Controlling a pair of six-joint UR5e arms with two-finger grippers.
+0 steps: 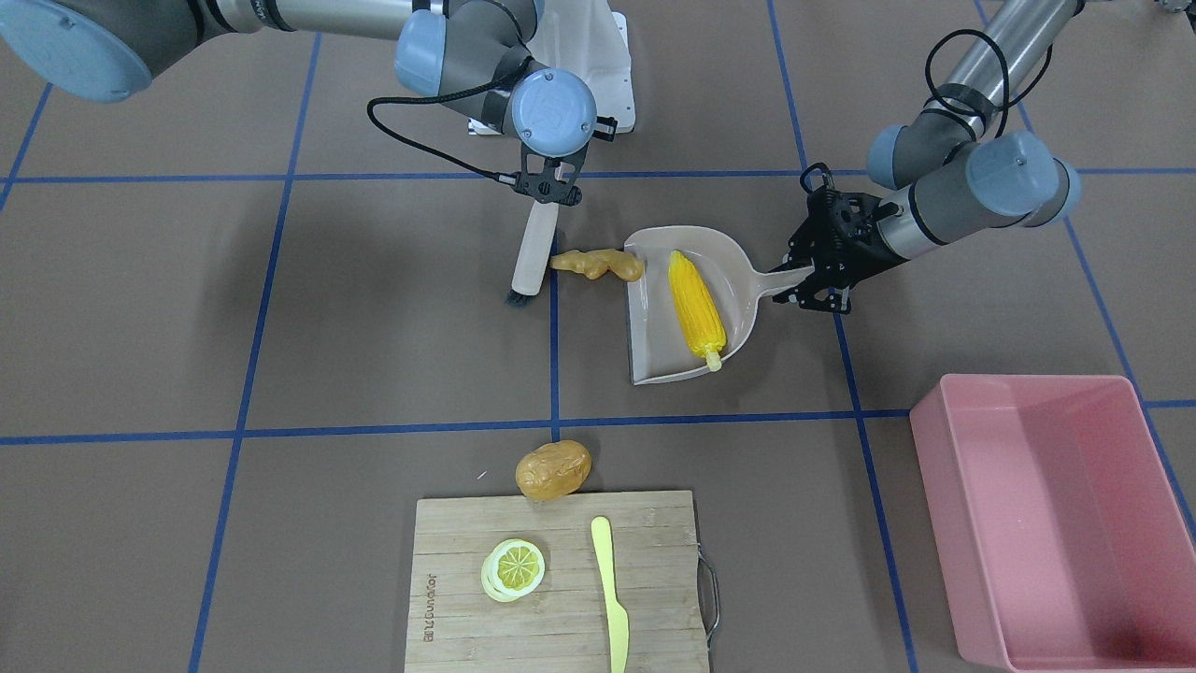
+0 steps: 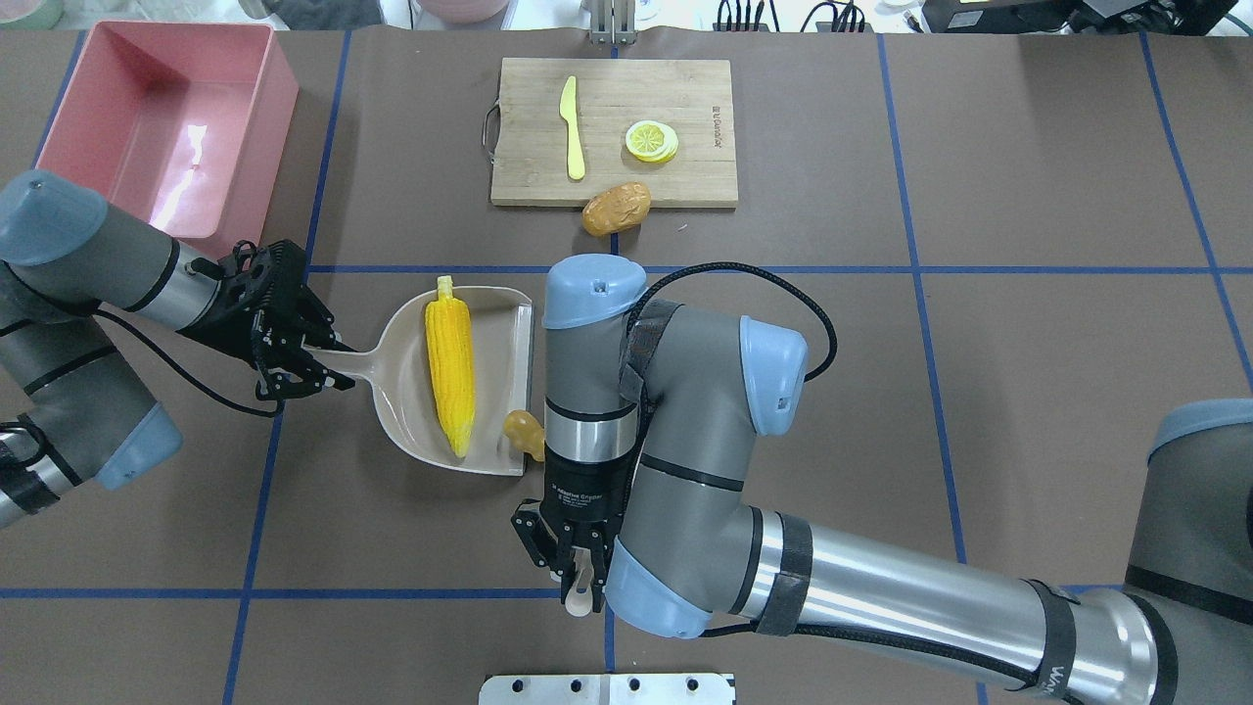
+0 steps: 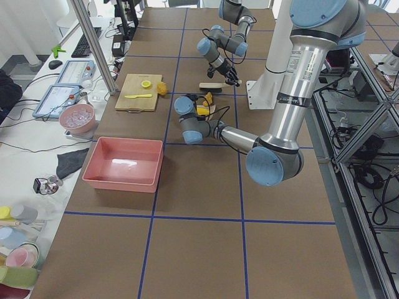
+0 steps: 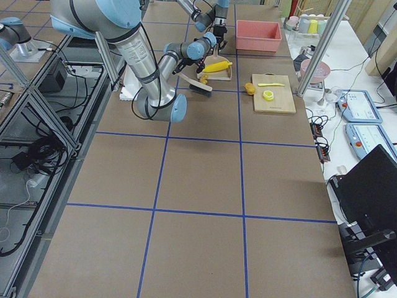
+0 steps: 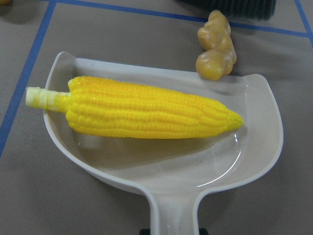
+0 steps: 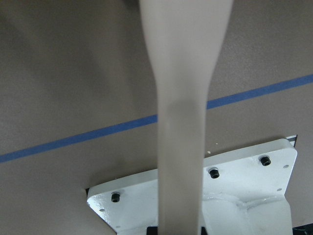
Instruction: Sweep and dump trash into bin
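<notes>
A yellow corn cob [image 1: 696, 304] [image 5: 146, 110] lies inside the beige dustpan [image 1: 649, 327] [image 2: 406, 392]. My left gripper [image 1: 811, 280] [image 2: 299, 354] is shut on the dustpan's handle. The knobby ginger root [image 1: 598, 265] [image 2: 526, 434] [image 5: 215, 46] rests on the table with one end at the pan's open lip. Just beyond it stands a beige brush [image 1: 531, 257], bristles down, its handle [image 6: 181, 122] held by my shut right gripper [image 1: 551, 187] [image 2: 573, 563]. The brown-orange potato [image 1: 553, 469] [image 2: 617, 208] sits against the cutting board's edge. The pink bin [image 1: 934, 439] [image 2: 279, 108] stands near my left arm.
A wooden cutting board [image 1: 458, 542] [image 2: 529, 98] carries a lemon slice [image 1: 513, 567] and a pale yellow knife [image 1: 609, 589]. A white mounting plate [image 2: 607, 688] lies at the robot's edge of the table. Blue tape lines cross the brown tabletop.
</notes>
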